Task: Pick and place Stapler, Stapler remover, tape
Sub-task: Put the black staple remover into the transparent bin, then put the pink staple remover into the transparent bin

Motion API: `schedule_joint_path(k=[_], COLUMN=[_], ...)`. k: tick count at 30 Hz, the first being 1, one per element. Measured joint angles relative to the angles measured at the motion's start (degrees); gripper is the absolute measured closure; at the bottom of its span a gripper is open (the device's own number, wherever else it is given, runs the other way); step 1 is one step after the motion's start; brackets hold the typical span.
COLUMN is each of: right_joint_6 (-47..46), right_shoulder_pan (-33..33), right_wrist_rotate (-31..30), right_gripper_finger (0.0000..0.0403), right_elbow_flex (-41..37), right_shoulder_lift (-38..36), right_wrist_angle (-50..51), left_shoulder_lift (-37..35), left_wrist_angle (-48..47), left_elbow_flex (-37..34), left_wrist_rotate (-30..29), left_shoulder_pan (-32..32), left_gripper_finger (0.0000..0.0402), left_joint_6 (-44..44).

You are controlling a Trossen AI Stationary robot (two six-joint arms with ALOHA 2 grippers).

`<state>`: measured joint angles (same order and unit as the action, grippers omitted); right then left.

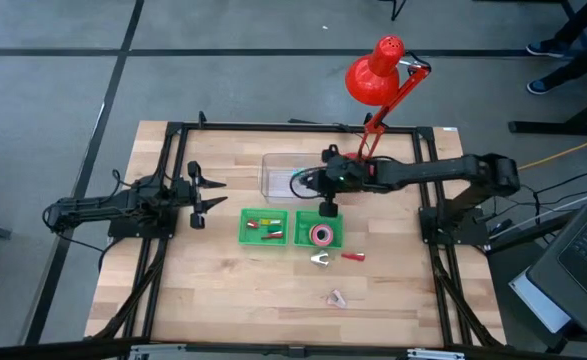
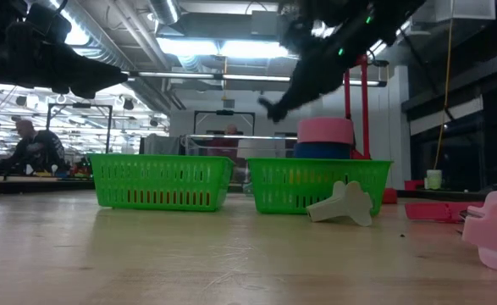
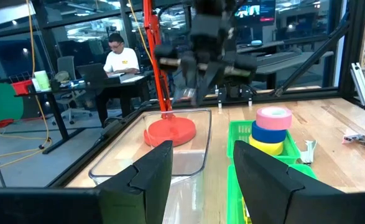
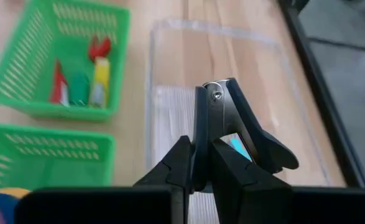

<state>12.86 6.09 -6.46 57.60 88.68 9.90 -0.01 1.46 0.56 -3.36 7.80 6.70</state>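
Note:
My right gripper (image 1: 325, 183) hangs over the clear plastic tray (image 1: 278, 175) at the table's far middle, shut on a black and metal stapler remover (image 4: 232, 118). The tape rolls, pink (image 3: 274, 117) on blue on yellow, stand stacked in the right green basket (image 1: 330, 222). The left green basket (image 1: 245, 228) holds small red, green and yellow staplers (image 4: 83, 78). A pale stapler remover (image 1: 321, 260) lies on the table before the baskets. My left gripper (image 1: 201, 193) waits open at the table's left. My right gripper pinches the stapler remover between its two fingers by the end nearest them (image 4: 202, 134). The fingers slant down from the table's right side and lie along it. Its riveted metal end (image 4: 214, 93) sticks out ahead of the fingertips, lifted clear above the tray.
A red desk lamp (image 1: 375, 72) stands at the far edge, its base (image 3: 170, 130) by the tray's right end. A small red thing (image 1: 351, 257) and a pink one (image 1: 337, 296) lie on the near wood. People sit at desks beyond the table.

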Motion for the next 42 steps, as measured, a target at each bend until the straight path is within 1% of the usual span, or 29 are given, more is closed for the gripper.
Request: schedule_joint_path(k=[7, 11, 13, 16, 21, 28, 42], right_joint_6=[2.23, 2.57, 2.56, 2.46, 1.03, 0.25, -0.69], right_shoulder_pan=[5.17, 6.68, 7.13, 7.57, 7.94, 7.95, 7.99], right_wrist_rotate=[4.10, 7.00, 8.95, 10.06, 10.22, 10.21, 10.17], right_gripper_finger=[0.0363, 0.0360, 0.0353, 0.0337, 0.0313, 0.0293, 0.0290], right_elbow_flex=[-0.01, -0.02, -0.02, -0.02, -0.02, -0.02, -0.07], right_shoulder_lift=[5.80, 6.52, 6.52, 6.52, 6.52, 6.52, 5.86], right_wrist_angle=[-0.55, -0.65, -0.61, -0.60, -0.54, -0.44, -0.49], left_shoulder_lift=[0.00, 0.00, 0.00, 0.00, 0.00, 0.00, 0.00], left_wrist_angle=[-0.01, -0.01, -0.01, -0.01, -0.01, -0.01, -0.01], left_elbow_flex=[0.00, 0.00, 0.00, 0.00, 0.00, 0.00, 0.00], left_wrist_rotate=[0.00, 0.00, 0.00, 0.00, 0.00, 0.02, 0.00], left_shoulder_pan=[0.02, 0.01, 0.01, 0.01, 0.02, -0.01, 0.01], left_gripper_finger=[0.0233, 0.0233, 0.0233, 0.0233, 0.0233, 0.0233, 0.0233], left_joint_6=[0.02, 0.01, 0.01, 0.02, 0.02, 0.00, 0.02])
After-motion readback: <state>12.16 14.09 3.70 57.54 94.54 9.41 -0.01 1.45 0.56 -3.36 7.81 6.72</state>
